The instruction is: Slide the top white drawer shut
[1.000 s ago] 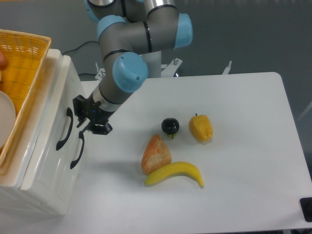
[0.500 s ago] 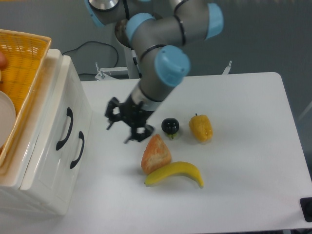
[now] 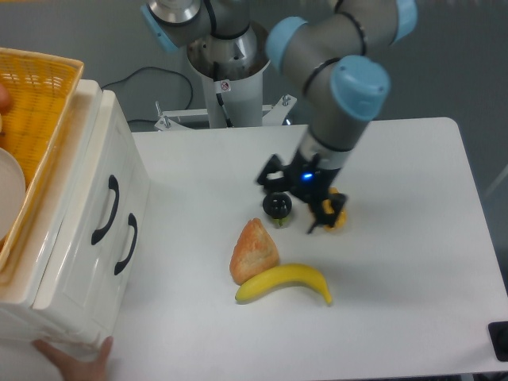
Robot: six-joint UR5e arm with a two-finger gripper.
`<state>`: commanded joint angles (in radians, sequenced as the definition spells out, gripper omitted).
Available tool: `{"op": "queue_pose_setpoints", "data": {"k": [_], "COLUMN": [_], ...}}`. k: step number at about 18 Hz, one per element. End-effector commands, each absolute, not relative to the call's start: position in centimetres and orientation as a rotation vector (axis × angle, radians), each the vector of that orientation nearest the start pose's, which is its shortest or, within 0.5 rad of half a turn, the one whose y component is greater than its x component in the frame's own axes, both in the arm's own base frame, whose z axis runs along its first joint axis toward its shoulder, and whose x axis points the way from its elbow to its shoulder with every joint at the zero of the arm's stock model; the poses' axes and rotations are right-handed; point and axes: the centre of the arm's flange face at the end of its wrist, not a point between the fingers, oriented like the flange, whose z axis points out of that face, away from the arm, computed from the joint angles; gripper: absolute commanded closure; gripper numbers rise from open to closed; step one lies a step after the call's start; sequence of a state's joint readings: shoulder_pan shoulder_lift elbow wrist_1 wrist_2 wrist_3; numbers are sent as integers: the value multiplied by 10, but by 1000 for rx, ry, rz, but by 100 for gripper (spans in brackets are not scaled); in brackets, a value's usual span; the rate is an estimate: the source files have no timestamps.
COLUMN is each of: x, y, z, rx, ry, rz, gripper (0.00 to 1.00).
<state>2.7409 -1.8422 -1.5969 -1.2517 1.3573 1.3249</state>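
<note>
**Camera view — top drawer flush, arm over the fruit**

Nearest the lens, at the bottom left edge, a human hand (image 3: 75,359) touches the lower corner of the white drawer unit (image 3: 59,302). On the bare white table (image 3: 397,317) lies a banana (image 3: 283,282), curved, with a bread roll (image 3: 254,250) touching its upper left side.

Farther back, a small dark round fruit (image 3: 277,205) sits just beside the roll's top. To its right an orange-yellow pepper (image 3: 336,218) is mostly hidden behind the gripper (image 3: 302,205). The gripper hangs above these two items with its fingers spread apart; nothing is held between them. Motion blur softens its outline, so exact finger spacing is hard to judge.

On the left, the top white drawer (image 3: 97,178) sits level with the cabinet face, its curved black handle (image 3: 105,209) facing right. The second drawer front (image 3: 119,274) with its matching handle is next to it, equally flush. The gripper is well apart from both — the open table lies between them.

On top of the unit rests a yellow wicker basket (image 3: 36,103) with a white plate (image 3: 9,194) partly visible inside. At the back, the arm's grey and blue joints rise from a white base column (image 3: 234,91).
</note>
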Motion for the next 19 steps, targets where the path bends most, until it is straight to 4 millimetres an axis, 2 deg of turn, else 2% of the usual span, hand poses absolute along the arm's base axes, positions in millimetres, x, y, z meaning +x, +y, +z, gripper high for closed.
{"op": "queue_pose_setpoints", "data": {"k": [4,6,10,14,19], "x": [-519,-531,-548,-564,-569], "y": [328,317,309,303,295], "z": [350,343,336,337,342], "rx": [-2946,-2957,-3037,-3055,-3052], "ry": [483,611,653,642,615], "rz": [-28,-20,-14,34,47], "gripper": [0,0,0,0,0]}}
